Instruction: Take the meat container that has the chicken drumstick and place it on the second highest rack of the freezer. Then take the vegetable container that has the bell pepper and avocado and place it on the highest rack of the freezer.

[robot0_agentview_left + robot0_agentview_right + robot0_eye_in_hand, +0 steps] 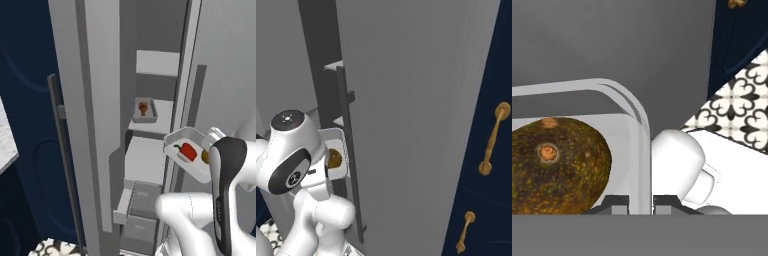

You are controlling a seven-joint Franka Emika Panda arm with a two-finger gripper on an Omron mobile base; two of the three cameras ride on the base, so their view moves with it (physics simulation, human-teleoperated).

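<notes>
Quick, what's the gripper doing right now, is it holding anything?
Gripper: shut on the rim of the vegetable container, which carries the bell pepper and avocado.

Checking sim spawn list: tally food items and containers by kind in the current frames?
Chicken drumstick: 1
Bell pepper: 1
Avocado: 1
Meat container: 1
Vegetable container: 1
Total: 5

Tilted vegetable container with bell pepper, avocado.
</notes>
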